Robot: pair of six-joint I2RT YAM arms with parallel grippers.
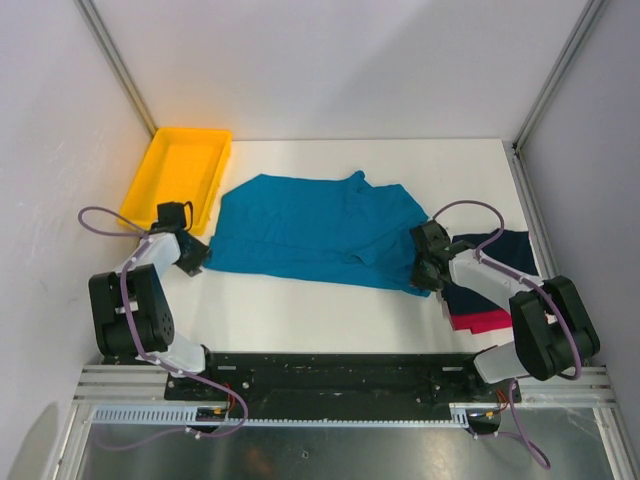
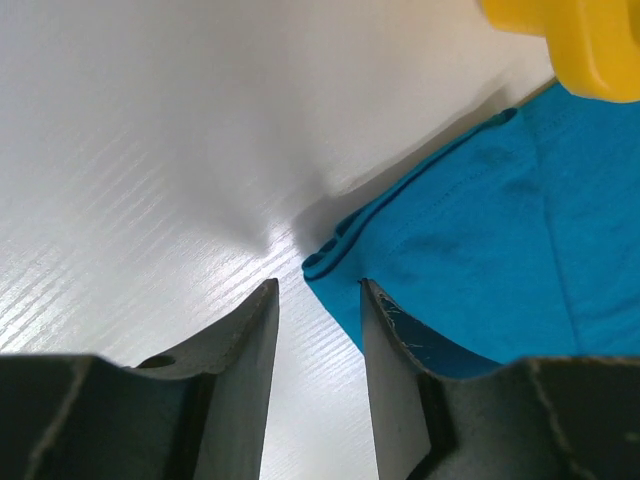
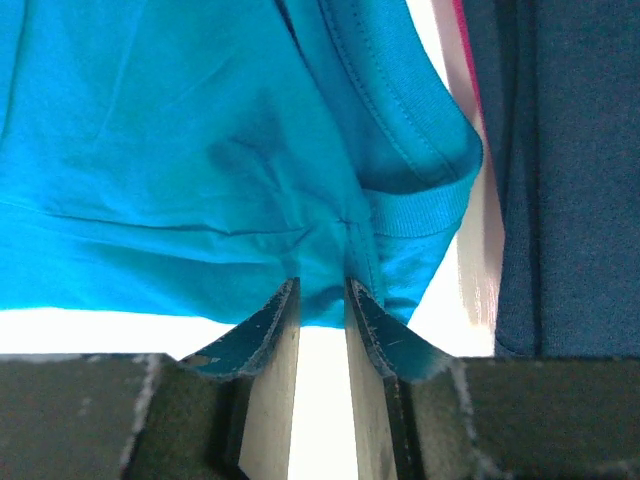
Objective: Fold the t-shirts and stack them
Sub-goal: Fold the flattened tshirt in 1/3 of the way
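Left end effector (image 2: pixel 318 285) fingers apart, teal t-shirt (image 2: pixel 480 260) corner just beyond

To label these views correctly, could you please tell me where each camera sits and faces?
Top external: above and behind the bases, looking down on the table; both arms show.
Left wrist: on the left arm, facing down past its own jaws at the teal t-shirt and yellow tray.
Right wrist: on the right arm, facing past its own jaws at the teal t-shirt and navy t-shirt.
Shared: all three show the teal t-shirt.
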